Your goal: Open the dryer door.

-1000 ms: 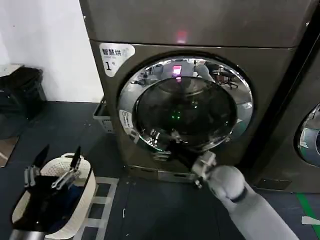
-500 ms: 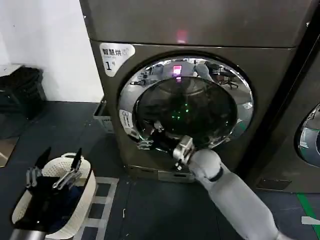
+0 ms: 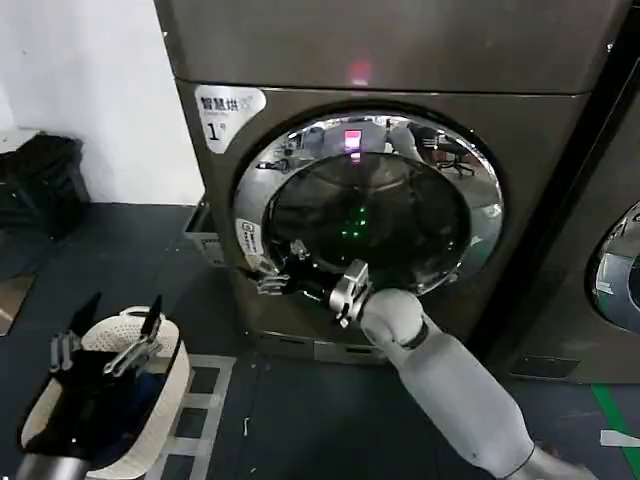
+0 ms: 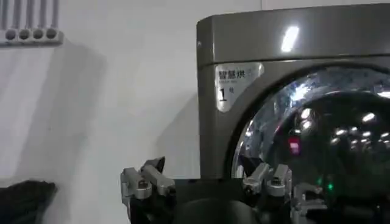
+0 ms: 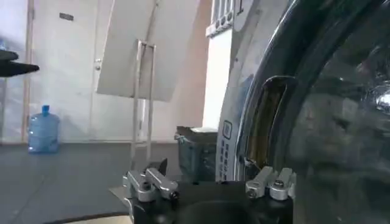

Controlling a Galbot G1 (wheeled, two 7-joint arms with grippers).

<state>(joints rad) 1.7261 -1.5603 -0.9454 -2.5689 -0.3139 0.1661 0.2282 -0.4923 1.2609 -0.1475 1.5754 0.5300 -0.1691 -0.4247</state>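
Dryer (image 3: 300,60) stood centre of head view, dark grey-brown front w/ white "1" sticker (image 3: 228,108) at upper left. Dryer door (image 3: 368,205) sat flush & closed, chrome rim round dark glass. Right hand (image 3: 277,273) was at the door's lower-left rim, right arm reaching across from lower right; fingers spread apart, nothing gripped betw. them. Right wrist view showed the hand's finger bases (image 5: 149,182) just beside the rim w/ the recessed handle slot (image 5: 265,131) close ahead. Left hand (image 3: 108,338) hung low at left, over a white laundry basket (image 3: 165,400) on the floor, fingers wide, empty. Neighbouring machine (image 3: 615,270) partly seen at right.
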